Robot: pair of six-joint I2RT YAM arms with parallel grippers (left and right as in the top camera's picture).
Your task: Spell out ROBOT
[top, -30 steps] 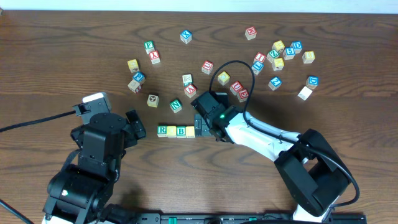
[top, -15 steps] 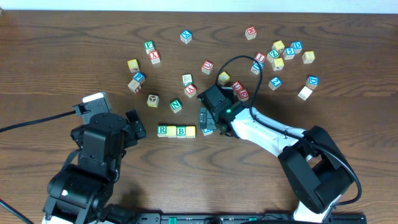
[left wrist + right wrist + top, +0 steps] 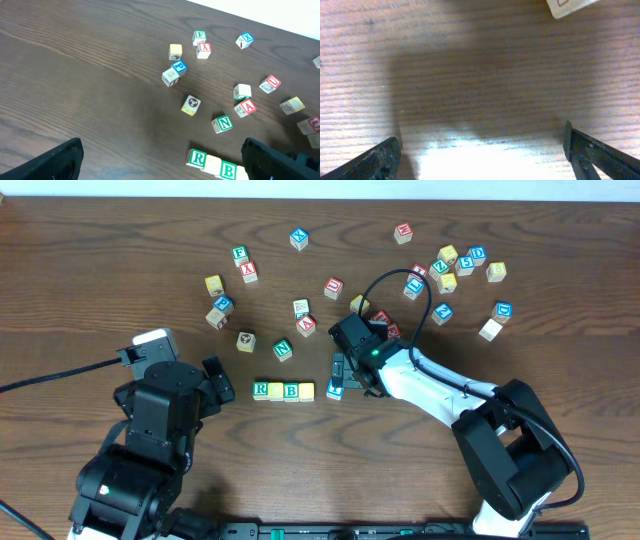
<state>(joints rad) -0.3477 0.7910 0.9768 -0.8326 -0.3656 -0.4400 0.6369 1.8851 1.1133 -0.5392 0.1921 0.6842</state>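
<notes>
A row of blocks lies on the table in the overhead view: green R [image 3: 260,390], a yellow block [image 3: 275,391], green B [image 3: 291,391] and another yellow block [image 3: 306,391]. A blue-faced block [image 3: 334,390] sits tilted just right of the row, a small gap from it; I cannot read its letter. My right gripper [image 3: 341,372] hovers just behind that block, open and empty; its wrist view shows only bare wood between the fingers [image 3: 482,155]. My left gripper [image 3: 215,380] is open and empty left of the row [image 3: 165,165]. R [image 3: 196,158] and B [image 3: 228,170] show in the left wrist view.
Several loose letter blocks are scattered behind the row: N [image 3: 283,350], a red A [image 3: 306,326], a yellow block [image 3: 358,305] and a cluster at the back right [image 3: 447,265]. The corner of a pale block [image 3: 570,6] is at the top of the right wrist view.
My right gripper has drawn back to the right and away from the row's end. The blue-faced block now stands partly uncovered on the table beside the row. The left arm has not moved.
</notes>
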